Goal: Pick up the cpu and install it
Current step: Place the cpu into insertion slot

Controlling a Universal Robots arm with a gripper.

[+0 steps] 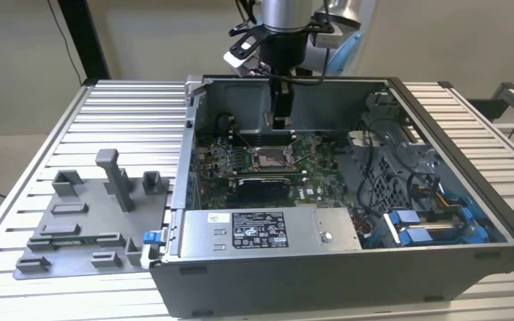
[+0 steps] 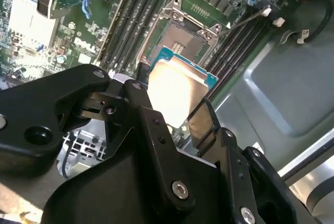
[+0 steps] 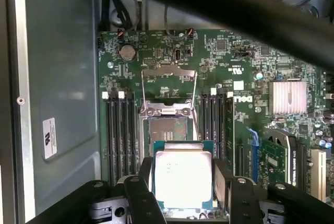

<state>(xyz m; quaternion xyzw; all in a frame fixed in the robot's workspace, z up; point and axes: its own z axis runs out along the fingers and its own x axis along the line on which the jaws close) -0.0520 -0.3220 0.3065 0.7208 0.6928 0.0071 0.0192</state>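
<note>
First wrist view shows the cpu, silvery top toward the camera, clamped by two opposite edges between the fingers of the gripper. It hangs over the motherboard, just beside the open socket, whose metal frame is flipped up. It seems to be clear of the socket, though the gap is hard to judge. In the exterior view the arm reaches down into the computer case, which sits on a slatted table beside a grey fixture.
</note>
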